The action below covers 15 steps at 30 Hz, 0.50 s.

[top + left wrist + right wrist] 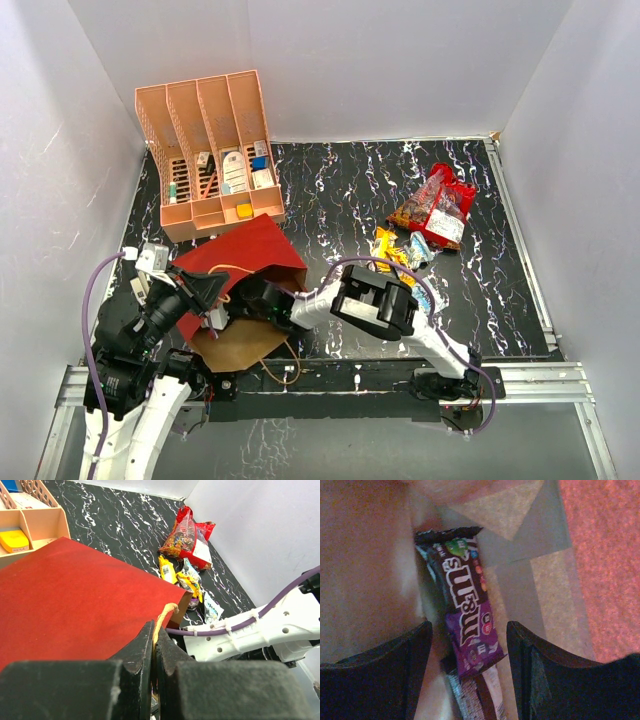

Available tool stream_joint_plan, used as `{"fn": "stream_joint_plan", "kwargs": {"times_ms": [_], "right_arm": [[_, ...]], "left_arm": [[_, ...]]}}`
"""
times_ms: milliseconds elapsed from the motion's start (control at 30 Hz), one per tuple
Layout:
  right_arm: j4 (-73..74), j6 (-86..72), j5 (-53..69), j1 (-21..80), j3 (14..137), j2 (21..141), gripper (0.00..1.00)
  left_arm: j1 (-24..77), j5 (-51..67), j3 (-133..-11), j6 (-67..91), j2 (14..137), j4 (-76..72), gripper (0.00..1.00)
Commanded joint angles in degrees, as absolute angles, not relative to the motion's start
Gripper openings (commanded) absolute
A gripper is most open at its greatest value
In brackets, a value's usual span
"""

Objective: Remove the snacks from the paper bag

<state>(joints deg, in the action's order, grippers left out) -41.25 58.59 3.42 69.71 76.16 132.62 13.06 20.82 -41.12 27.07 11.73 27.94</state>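
Inside the dark red paper bag (240, 258): small shiny purple-and-brown sweets packet (470, 615), framed by spread right end effector (469, 629), untouched. Likely light, crinkly, slippery; best pinched across narrow middle. Left end effector (153, 641) clamped on tan twisted handle (163, 617).

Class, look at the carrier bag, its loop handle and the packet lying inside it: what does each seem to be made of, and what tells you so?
Paper bag: paper, matte dark red outside with a stiff folded edge; brown kraft inside. Loop handle: probably twisted paper cord, tan with a rope-like twist. Purple packet: likely thin plastic film, printed, with a crimped end.
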Motion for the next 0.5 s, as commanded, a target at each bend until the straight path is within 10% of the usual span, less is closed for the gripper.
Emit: {"fn": "stream_joint_plan", "kwargs": {"times_ms": [0, 467], "right_arm": [[-44.8, 57.6, 4.1, 68.6, 82.6, 135.7, 0.63], [-41.4, 53.5, 0.2, 65.2, 94.0, 143.0, 0.43]], "left_arm": [[12.9, 21.7, -40.7, 27.1, 11.2, 26.0, 0.02], [13.1, 21.8, -40.8, 27.0, 11.2, 26.2, 0.02]]}}
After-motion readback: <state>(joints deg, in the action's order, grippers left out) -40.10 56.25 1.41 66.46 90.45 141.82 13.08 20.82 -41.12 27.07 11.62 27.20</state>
